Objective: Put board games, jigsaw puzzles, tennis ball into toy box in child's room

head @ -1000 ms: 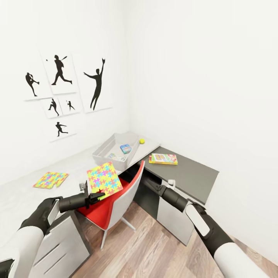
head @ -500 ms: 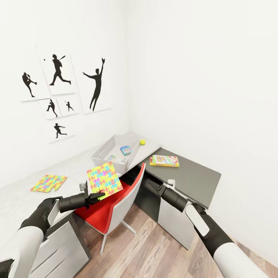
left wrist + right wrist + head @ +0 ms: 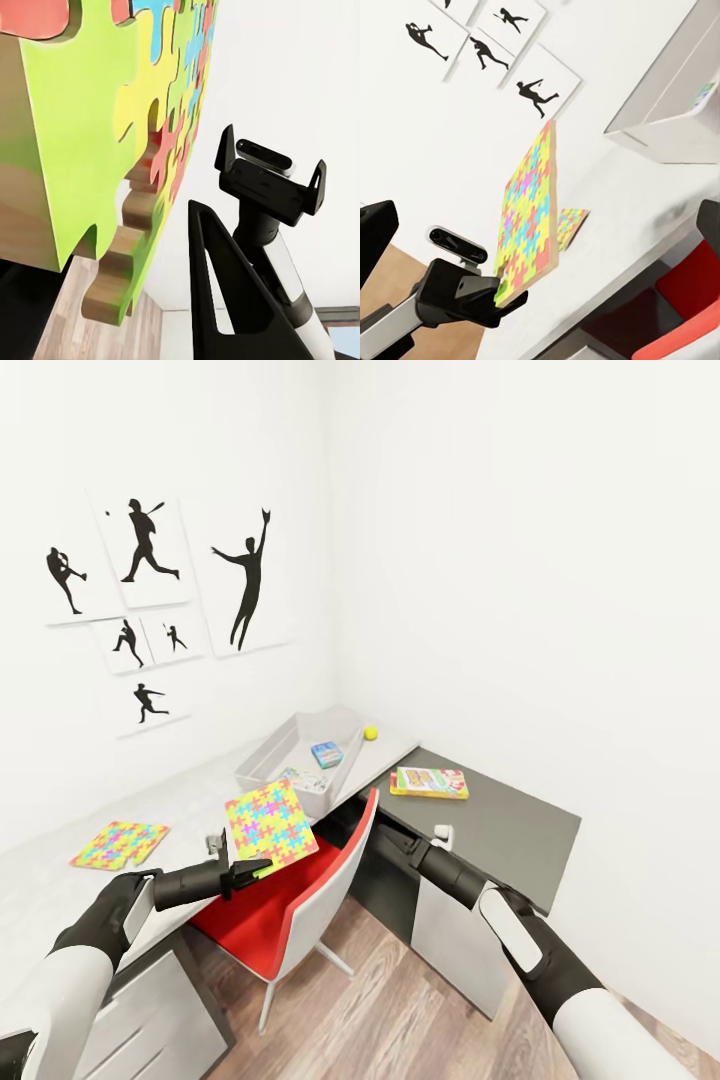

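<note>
The left end effector [image 3: 262,867] is pinched on the low edge of a jigsaw puzzle [image 3: 270,822]. The puzzle stands up on its edge and leans a bit, with its bright yellow, green, pink and blue face showing. It hangs in the air over the near edge of the white counter [image 3: 185,800] and above the red seat of a chair [image 3: 290,905]. In the right wrist view the same puzzle [image 3: 529,217] stands tall in the black end effector [image 3: 499,296], and its brown back edge shows.

A second jigsaw puzzle [image 3: 118,843] lies flat on the counter, far over on the left. It is well apart from the one in the air.

The grey toy box [image 3: 275,755] sits farther back on the counter, near the corner of the room. Two small colourful boxes lie inside it. A yellow tennis ball [image 3: 370,733] rests on the counter just beside the right end of the toy box.

A yellow and red board game [image 3: 429,783] lies flat on the dark grey top of a low cabinet [image 3: 520,825] to the right.

The right arm [image 3: 470,885] reaches down between the chair and the cabinet. Its end effector is in plain view to the right of the chair back.

Black pictures of ball players [image 3: 150,590] hang on the white wall on the left.
</note>
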You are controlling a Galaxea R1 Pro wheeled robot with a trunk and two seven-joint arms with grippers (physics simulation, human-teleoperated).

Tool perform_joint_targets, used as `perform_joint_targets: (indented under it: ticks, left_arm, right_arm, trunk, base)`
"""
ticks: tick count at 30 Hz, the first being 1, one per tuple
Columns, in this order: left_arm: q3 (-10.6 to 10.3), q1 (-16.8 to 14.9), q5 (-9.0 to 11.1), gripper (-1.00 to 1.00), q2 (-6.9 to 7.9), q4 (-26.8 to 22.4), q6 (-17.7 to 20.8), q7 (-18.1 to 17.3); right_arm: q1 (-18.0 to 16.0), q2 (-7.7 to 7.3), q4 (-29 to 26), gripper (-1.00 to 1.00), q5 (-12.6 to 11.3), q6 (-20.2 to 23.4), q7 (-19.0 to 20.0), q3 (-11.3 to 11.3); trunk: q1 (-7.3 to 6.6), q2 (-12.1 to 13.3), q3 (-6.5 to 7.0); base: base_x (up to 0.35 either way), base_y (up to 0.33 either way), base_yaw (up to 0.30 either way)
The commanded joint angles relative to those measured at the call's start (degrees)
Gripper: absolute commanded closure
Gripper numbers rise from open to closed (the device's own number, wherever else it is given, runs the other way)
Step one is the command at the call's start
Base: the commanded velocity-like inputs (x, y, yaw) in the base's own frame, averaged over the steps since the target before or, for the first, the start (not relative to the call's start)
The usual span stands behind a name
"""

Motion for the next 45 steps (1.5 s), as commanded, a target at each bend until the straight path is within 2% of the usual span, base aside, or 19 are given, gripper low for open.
perform_joint_targets:
  ticks: [1,3,6,32,45]
  left_arm:
    - [0.05,-0.05,0.06,1.00,-0.02,0.01,0.46,-0.08]
    - [0.11,-0.05,0.10,1.00,-0.02,0.01,0.46,-0.10]
    - [0.59,-0.05,0.22,1.00,0.00,0.01,0.56,-0.19]
    - [0.21,-0.05,0.09,1.00,-0.03,0.01,0.63,-0.08]
    - [0.14,-0.05,-0.06,1.00,-0.02,0.01,0.63,-0.03]
  right_arm:
    - [-0.05,-0.06,-0.03,-1.00,-0.61,0.48,0.00,0.12]
    - [-0.05,-0.07,-0.06,-1.00,-0.60,0.47,0.01,0.08]
    - [-0.05,-0.08,-0.08,-1.00,-0.62,0.48,0.02,0.06]
    - [-0.05,-0.05,0.09,-1.00,-0.60,0.47,0.02,0.11]
    - [-0.05,-0.08,0.01,-1.00,-0.64,-0.16,0.18,0.12]
  trunk:
    - [0.02,-0.08,-0.09]
    - [0.02,-0.08,-0.09]
    - [-0.64,1.12,0.44]
    - [-6.35,11.55,5.11]
    - [-6.35,11.55,5.11]
  base:
    - [0.029,0.000,0.000]
    - [0.015,0.000,0.000]
    - [0.002,0.000,0.000]
    - [0.000,0.000,0.000]
    - [0.000,0.000,0.000]
